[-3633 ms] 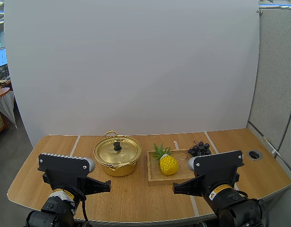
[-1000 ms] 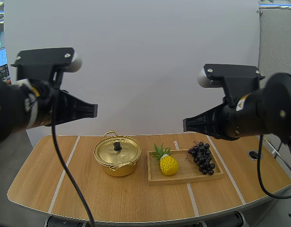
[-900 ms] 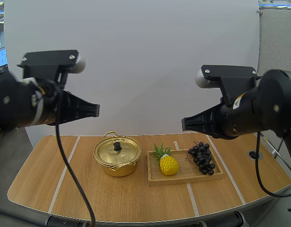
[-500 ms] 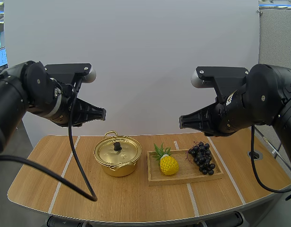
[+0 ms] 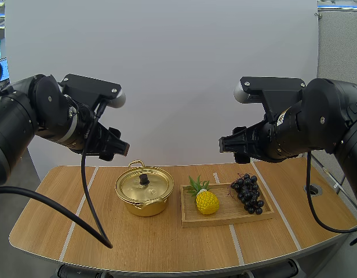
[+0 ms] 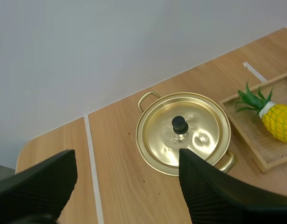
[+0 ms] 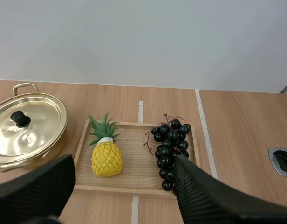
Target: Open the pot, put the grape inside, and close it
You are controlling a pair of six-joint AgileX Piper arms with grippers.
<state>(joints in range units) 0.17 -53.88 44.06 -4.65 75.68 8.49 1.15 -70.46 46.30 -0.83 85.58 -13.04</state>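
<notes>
Both arms are held high over the table (image 5: 167,243); the left gripper (image 5: 116,149) is seen above and to the left of the pot (image 5: 144,190), its fingers (image 6: 208,191) spread wide apart with nothing between them; the right gripper (image 5: 228,145) is poised above the wooden tray (image 5: 225,215), its fingers (image 7: 204,196) likewise parted and empty. The lid (image 6: 183,135) is seated on the pot, black knob (image 6: 180,124) upright; a narrow strip of bare wood is left between the pot's near handle and the tray's left edge. The grapes (image 7: 171,142) are laid at the tray's right end, reaching from back rim to front rim; the pineapple (image 7: 106,157) is stood just beside them, apart. Broad open table is offered in front of pot and tray up to the near edge, and left of the pot; a round cable hole (image 5: 312,189) is set near the right edge. A small label (image 5: 280,117) on the right arm cannot be read.
</notes>
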